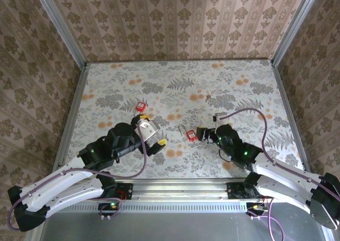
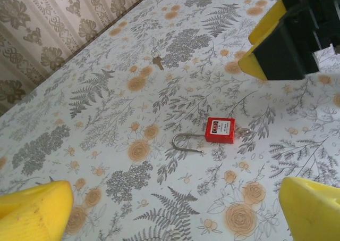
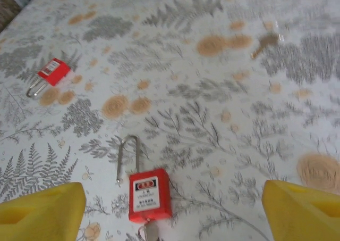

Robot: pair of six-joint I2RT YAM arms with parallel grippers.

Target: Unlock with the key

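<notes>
Your left end effector (image 2: 172, 214) and right end effector (image 3: 172, 214) are wide, empty. The padlock (image 3: 150, 196) looks unlocked; back away next.

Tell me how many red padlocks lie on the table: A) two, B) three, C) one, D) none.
A: the near padlock lies low in the right wrist view and the far padlock lies at its upper left, both red.
</notes>
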